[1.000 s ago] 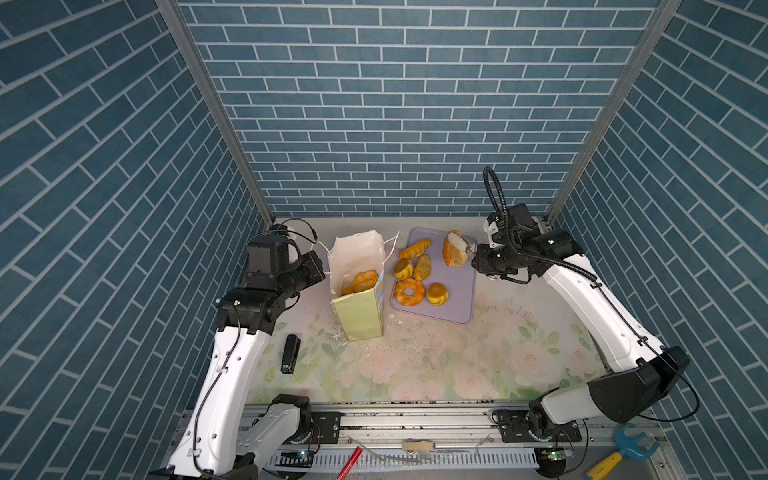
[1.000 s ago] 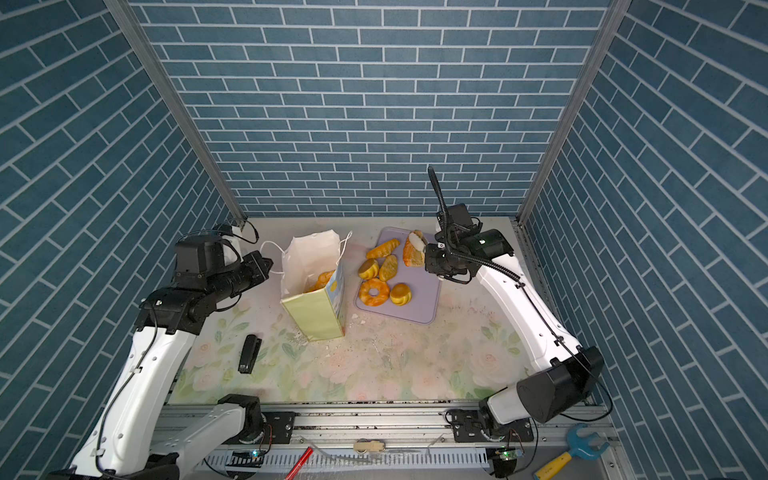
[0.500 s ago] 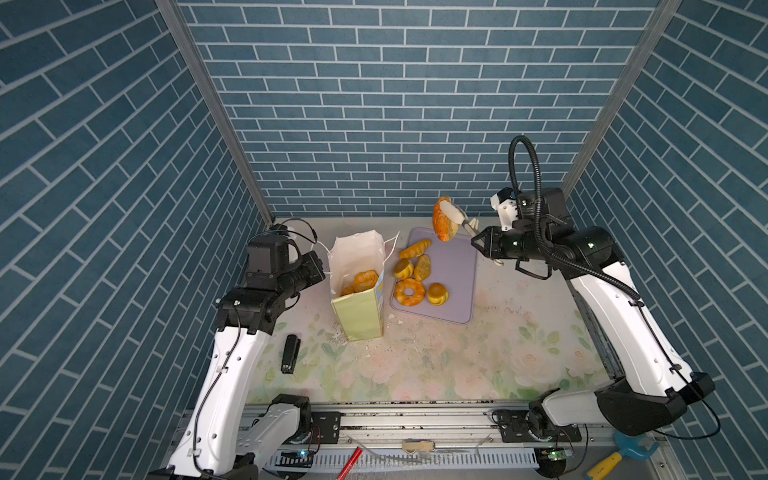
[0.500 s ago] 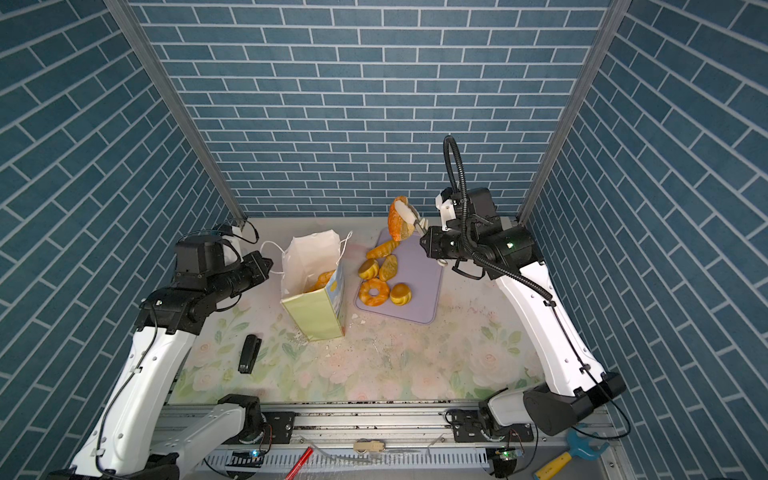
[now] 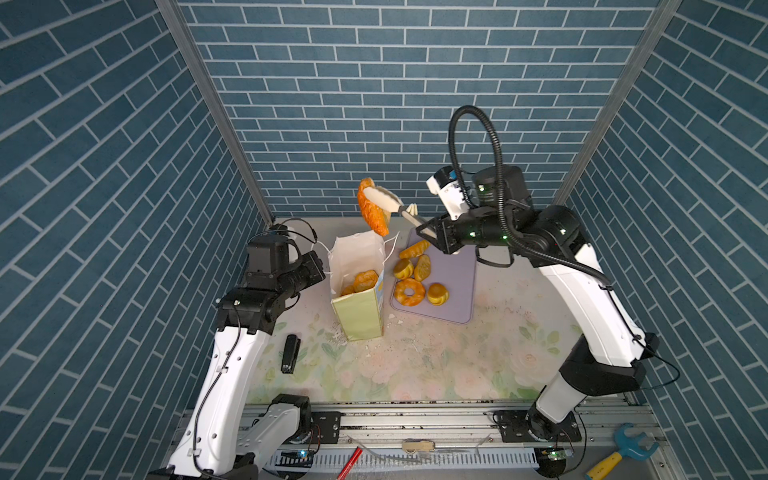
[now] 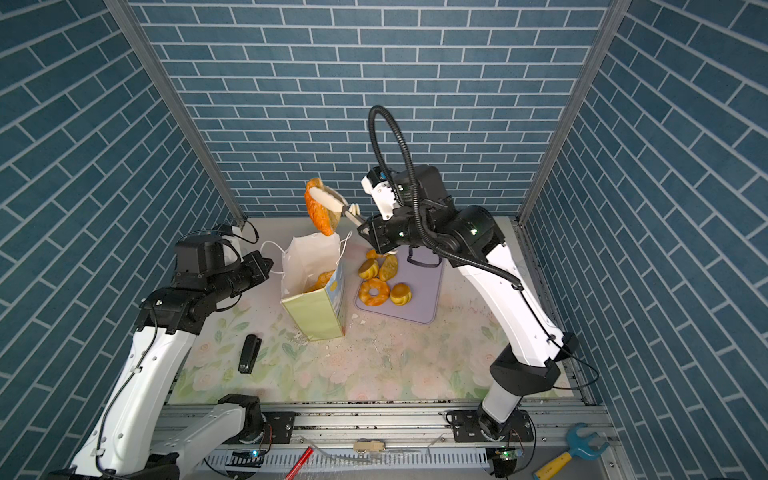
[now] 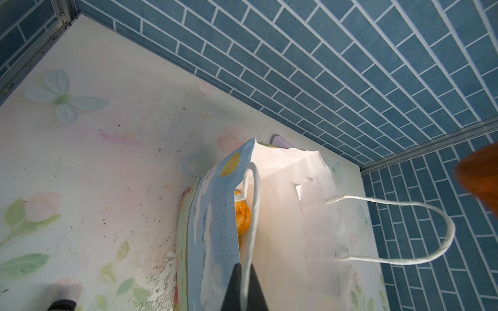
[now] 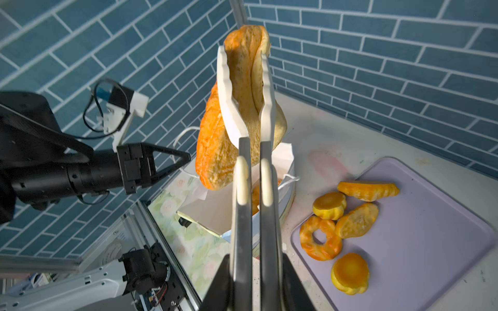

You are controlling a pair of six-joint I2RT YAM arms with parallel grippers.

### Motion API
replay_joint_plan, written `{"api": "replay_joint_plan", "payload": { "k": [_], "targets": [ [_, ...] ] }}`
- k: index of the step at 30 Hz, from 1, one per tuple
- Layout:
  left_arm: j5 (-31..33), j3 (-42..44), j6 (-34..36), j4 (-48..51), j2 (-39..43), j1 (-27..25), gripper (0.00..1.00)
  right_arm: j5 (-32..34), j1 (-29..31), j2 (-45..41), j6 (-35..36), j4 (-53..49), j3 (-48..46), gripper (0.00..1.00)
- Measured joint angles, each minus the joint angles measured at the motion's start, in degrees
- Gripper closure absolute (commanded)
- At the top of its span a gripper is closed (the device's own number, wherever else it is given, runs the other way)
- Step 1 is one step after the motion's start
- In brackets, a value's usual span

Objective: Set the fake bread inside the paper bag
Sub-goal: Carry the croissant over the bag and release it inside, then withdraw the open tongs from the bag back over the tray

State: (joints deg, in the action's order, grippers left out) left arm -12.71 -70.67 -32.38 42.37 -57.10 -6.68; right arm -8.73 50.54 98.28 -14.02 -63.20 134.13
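The right gripper [image 8: 254, 285] is clamped tight on the metal arms of a pair of tongs [image 8: 230, 115]. The white toothed ends of the tongs pinch a big pastry [image 8: 215, 150], which is orange on one face and pale on the other. The big pastry hangs in the air with its long end down, clear of the table [image 5: 415, 374]. In both top views its lower tip overlaps the back rim of the paper bag [image 5: 359, 320].

The paper bag stands upright on the flowered table with its mouth open. It is just beside a lilac tray [image 5: 457, 291], on that tray's left in both top views. The left gripper [image 7: 244, 277] reaches in from the bag's other side. Its jaws are closed on a white cord handle [image 7: 252, 215], and the cord runs up from between the two dark tips. A second handle loops free from the far wall of the bag. At least one orange pastry [image 5: 363, 280] lies at the bottom of the bag.

Five pieces lie on the tray, bunched toward the bag side:
- a ring doughnut [image 5: 409, 292]
- a round bun [image 5: 437, 294] just beside the ring doughnut
- a second bun [image 5: 403, 268]
- an oval loaf [image 5: 423, 267] leaning against the second bun
- a long loaf [image 5: 413, 249] at the back

At the edge of the left wrist view there is an orange blur [image 7: 479, 177]. It is probably the big pastry, but it is too soft to be sure.
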Motion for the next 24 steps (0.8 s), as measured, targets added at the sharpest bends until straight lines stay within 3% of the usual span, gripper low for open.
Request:
{"api": "replay_joint_plan", "payload": {
  "k": [9, 13, 16, 24],
  "targets": [
    [0.0, 0.0, 0.0, 0.2, 0.2, 0.0, 1.00, 4.1, 5.5, 5.4, 2.6, -3.2, -3.3, 0.79],
    [0.0, 0.0, 0.0, 0.2, 0.4, 0.0, 1.00, 6.2, 6.2, 5.4, 3.0, -4.3, -4.5, 0.61],
    [0.0, 0.0, 0.0, 0.2, 0.5, 0.0, 1.00, 7.2, 6.4, 5.4, 4.0, -4.7, -4.5, 0.54],
    [0.0, 0.2, 0.0, 0.3, 0.5, 0.0, 1.00, 8.3, 6.7, 5.6, 4.1, -4.9, -1.1, 0.50]
  ]
}}
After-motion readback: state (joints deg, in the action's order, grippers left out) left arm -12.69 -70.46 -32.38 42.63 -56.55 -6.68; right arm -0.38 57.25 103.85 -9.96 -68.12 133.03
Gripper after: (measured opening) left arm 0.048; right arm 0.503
